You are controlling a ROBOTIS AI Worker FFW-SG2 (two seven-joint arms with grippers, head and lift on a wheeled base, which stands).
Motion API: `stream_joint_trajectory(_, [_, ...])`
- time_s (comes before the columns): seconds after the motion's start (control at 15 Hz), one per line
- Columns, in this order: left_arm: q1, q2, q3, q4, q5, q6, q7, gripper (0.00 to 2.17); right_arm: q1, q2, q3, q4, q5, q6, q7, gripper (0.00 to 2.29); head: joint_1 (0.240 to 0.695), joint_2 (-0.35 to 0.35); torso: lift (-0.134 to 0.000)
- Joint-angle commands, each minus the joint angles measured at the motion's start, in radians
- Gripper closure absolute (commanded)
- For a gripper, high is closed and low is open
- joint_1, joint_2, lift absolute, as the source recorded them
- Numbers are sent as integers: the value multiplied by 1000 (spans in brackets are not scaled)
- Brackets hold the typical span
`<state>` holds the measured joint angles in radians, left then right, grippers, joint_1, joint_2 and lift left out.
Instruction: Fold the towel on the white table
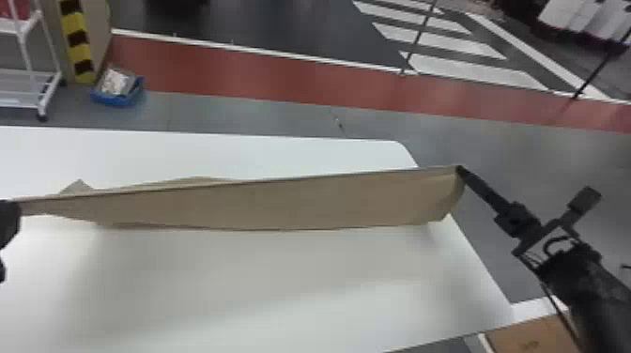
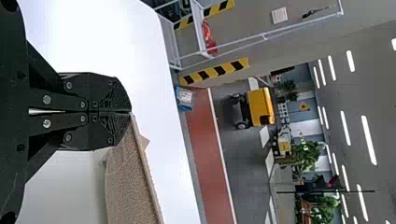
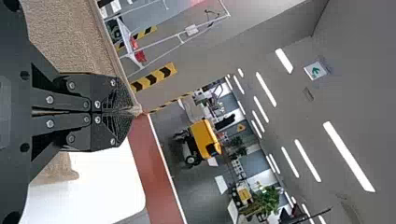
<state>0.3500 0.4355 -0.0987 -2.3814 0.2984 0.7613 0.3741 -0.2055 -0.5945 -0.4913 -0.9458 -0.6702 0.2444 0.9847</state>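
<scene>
The brown towel (image 1: 281, 202) is stretched in a long band across the white table (image 1: 234, 281), its upper edge raised and taut between both grippers. At the head view's left edge, my left gripper (image 1: 8, 223) holds one end; in the left wrist view the left gripper (image 2: 130, 112) is shut on a corner of the towel (image 2: 130, 182). My right gripper (image 1: 461, 170) pinches the other end near the table's right side. In the right wrist view the right gripper (image 3: 130, 111) is shut, a bit of towel (image 3: 70, 37) poking out at its fingertips.
Beyond the table's far edge, a blue bin (image 1: 117, 91) stands on the floor beside a white rack (image 1: 28, 70) and a striped pillar (image 1: 76, 42). A cardboard box (image 1: 530, 335) lies at the lower right, close to the table's near right corner.
</scene>
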Motion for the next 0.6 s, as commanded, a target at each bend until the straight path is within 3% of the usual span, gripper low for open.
stream_joint_trajectory(0.0, [-71, 11, 2, 50, 19, 2, -4, 1430, -52, -4, 7, -19, 18, 56, -24, 1625, 695, -344, -120])
stream_joint_trajectory(0.2, [-286, 17, -36, 257, 62, -62, -24, 1430, -207, 10, 120, 38, 69, 56, -96, 1625, 685, -310, -120])
stream_joint_trajectory(0.4, [-465, 15, -41, 389, 111, -84, -47, 1430, -347, 71, 186, 59, 110, 56, -153, 1625, 626, -255, -120])
stream_joint_trajectory(0.53, [-575, 6, -41, 478, 153, -130, -57, 1430, -446, 105, 226, 107, 130, 53, -181, 1625, 563, -200, -120])
